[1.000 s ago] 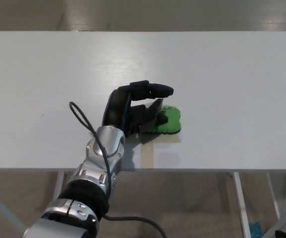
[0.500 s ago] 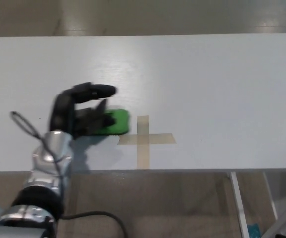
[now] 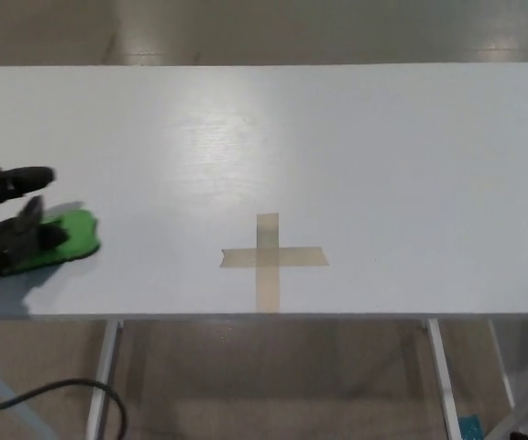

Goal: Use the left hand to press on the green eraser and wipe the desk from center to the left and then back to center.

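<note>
Black and thick-fingered, the robot's left hand (image 3: pixel 7 234) sits at the far left edge of the view, partly cut off by the frame. Its palm and lower fingers lie flat on the flat bright-green eraser (image 3: pixel 62 240), pressing it against the desk, while one finger (image 3: pixel 16 181) sticks out above, clear of the eraser and pointing toward the right. Nothing is pinched; the hand bears down on the eraser from above, covering its left part, so only the rounded right end of the green pad shows. The eraser rests on the smooth white rectangular desk (image 3: pixel 356 147), close to its left end and near the front edge, well apart from the centre. A dark cable (image 3: pixel 62 392) loops below the desk's front edge at the lower left.

Further right, near the middle of the desk's front half, a cross of tan translucent tape (image 3: pixel 269 258) is stuck flat to the surface, fully uncovered. The white metal desk legs (image 3: pixel 440 376) show beneath the front edge, over a beige floor (image 3: pixel 291 27). The right hand does not appear anywhere in the view.
</note>
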{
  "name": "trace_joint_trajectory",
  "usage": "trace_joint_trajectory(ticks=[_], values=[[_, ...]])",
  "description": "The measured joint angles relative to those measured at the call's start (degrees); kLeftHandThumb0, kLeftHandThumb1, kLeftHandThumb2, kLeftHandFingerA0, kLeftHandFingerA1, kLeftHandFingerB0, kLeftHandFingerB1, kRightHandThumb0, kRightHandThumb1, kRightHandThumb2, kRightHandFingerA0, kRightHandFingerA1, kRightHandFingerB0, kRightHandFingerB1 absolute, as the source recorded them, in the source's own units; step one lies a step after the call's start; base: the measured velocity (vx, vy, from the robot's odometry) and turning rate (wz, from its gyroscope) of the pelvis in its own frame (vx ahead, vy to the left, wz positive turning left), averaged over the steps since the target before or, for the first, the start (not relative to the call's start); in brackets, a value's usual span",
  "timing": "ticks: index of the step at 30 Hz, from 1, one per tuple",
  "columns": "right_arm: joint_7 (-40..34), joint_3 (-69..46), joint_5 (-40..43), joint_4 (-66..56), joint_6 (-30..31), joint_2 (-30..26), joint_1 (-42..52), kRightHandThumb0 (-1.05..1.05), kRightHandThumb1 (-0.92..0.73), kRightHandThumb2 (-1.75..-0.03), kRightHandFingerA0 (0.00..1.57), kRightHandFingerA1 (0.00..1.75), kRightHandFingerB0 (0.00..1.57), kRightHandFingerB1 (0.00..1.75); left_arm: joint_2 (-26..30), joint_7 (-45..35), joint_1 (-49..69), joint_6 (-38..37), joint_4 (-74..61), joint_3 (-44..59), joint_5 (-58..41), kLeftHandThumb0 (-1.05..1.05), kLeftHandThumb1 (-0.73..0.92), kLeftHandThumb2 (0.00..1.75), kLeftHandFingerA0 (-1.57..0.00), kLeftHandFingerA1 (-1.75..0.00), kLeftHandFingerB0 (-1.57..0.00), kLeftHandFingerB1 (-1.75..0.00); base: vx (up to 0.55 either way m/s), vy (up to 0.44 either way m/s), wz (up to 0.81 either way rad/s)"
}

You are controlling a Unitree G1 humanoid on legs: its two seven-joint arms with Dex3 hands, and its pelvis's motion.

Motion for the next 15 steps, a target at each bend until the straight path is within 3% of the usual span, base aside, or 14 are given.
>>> trace_joint_trajectory(ticks=[6, 15], values=[[0.0, 0.1, -0.1, 0.2, 0.0, -0.4, -0.3, -0.44, -0.79, -0.64, 0.74, 0.49, 0.6, 0.41, 3.1, -1.0, 1.1, 0.0, 1.1, 0.5, -0.3, -0.32, 0.72, 0.63, -1.11, -0.73, -1.02, -0.51, 0.0, 0.0, 0.0], [-0.2, 0.2, -0.4, 0.5, 0.0, -0.4, -0.1, -0.45, -0.79, -0.64, 0.74, 0.49, 0.61, 0.41, 2.0, -1.2, 0.7, 0.0, 1.0, 0.5, -0.4, -0.22, 0.76, 0.63, -1.07, -0.78, -0.95, -0.56, 0.0, 0.0, 0.01]])
